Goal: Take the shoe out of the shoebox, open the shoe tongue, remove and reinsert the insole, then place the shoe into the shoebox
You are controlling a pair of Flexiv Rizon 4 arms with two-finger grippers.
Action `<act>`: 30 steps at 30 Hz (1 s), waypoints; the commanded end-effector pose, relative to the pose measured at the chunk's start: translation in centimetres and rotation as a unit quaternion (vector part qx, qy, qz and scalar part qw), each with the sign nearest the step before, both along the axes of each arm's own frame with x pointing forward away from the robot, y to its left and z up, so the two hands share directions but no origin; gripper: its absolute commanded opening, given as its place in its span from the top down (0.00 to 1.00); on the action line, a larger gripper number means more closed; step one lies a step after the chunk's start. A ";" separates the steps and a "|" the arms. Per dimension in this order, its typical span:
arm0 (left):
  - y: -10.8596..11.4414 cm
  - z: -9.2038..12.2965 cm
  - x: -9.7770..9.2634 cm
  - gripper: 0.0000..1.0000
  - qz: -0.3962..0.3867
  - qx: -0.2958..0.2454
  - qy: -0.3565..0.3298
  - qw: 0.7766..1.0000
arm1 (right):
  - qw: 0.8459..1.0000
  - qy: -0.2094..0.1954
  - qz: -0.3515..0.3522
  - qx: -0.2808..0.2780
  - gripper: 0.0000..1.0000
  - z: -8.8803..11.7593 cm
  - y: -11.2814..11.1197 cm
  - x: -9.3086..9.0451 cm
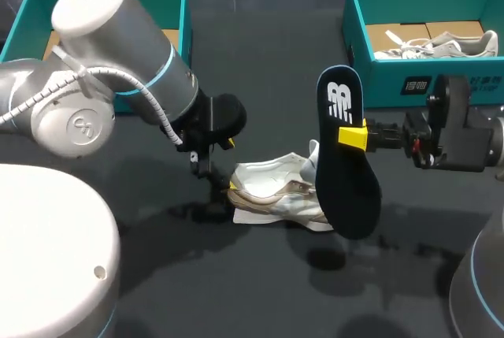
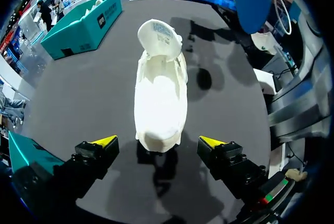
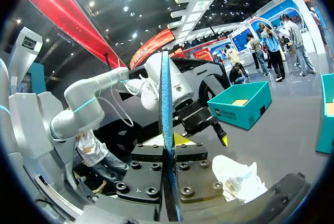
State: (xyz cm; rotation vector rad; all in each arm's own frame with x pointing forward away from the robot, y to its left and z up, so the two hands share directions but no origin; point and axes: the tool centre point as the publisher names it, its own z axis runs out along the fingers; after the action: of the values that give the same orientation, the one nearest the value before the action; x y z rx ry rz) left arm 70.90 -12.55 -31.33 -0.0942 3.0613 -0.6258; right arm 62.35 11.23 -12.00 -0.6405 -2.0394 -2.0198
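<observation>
While the left tool [image 2: 158, 141] stands wide open, the near end of the white mesh sneaker [image 2: 160, 96] lies untouched between its fingers on the dark bench [image 2: 78, 93]. The right tool [image 1: 353, 136] clamps the dark foam insole [image 1: 347, 188] upright over the sneaker's far end. Removal looks done. Reinsertion calls for lowering the insole into the opening. Well ahead sits a teal cardboard shoebox [image 2: 83, 31].

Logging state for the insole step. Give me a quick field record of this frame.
shoe: white, lying on the table, outside both boxes
insole: dark, out of the shoe, held upright in the air
right gripper: shut on insole
left gripper: open, shoe's end between its fingers, not touching
left shoebox: teal, far left
right shoebox: teal, far right, holds another shoe
</observation>
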 end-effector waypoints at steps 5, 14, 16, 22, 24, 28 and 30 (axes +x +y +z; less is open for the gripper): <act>-1.0 0.9 -0.1 0.00 0.004 0.065 0.018 0.998 | 1.000 0.000 -0.002 -0.001 1.00 0.0 0.1 -0.2; -2.2 0.4 0.6 0.00 -0.014 0.111 0.032 0.993 | 1.000 0.000 -0.002 -0.001 1.00 0.0 0.1 -0.2; -2.3 0.2 0.7 0.00 -0.015 0.116 0.035 0.993 | 1.000 0.000 -0.002 -0.001 1.00 0.0 0.1 -0.2; -3.1 -0.4 0.8 0.00 -0.019 0.128 0.040 0.991 | 1.000 0.000 -0.002 -0.001 1.00 0.0 0.1 -0.2; -3.6 -0.4 1.0 0.00 -0.019 0.129 0.039 0.991 | 1.000 0.000 -0.002 -0.001 1.00 0.0 0.1 -0.2; -4.9 -0.1 1.7 0.00 -0.021 0.130 0.029 0.991 | 1.000 0.000 -0.002 -0.001 1.00 0.0 0.1 -0.2; -6.0 -0.1 2.3 0.00 -0.023 0.130 0.022 0.991 | 1.000 0.000 -0.002 -0.001 1.00 0.0 0.1 -0.2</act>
State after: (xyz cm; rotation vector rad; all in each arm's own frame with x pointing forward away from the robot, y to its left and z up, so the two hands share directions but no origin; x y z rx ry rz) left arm 72.67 -17.07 -31.11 -0.0391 3.1549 -0.3023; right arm 62.35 11.23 -12.00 -0.6405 -2.0394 -2.0198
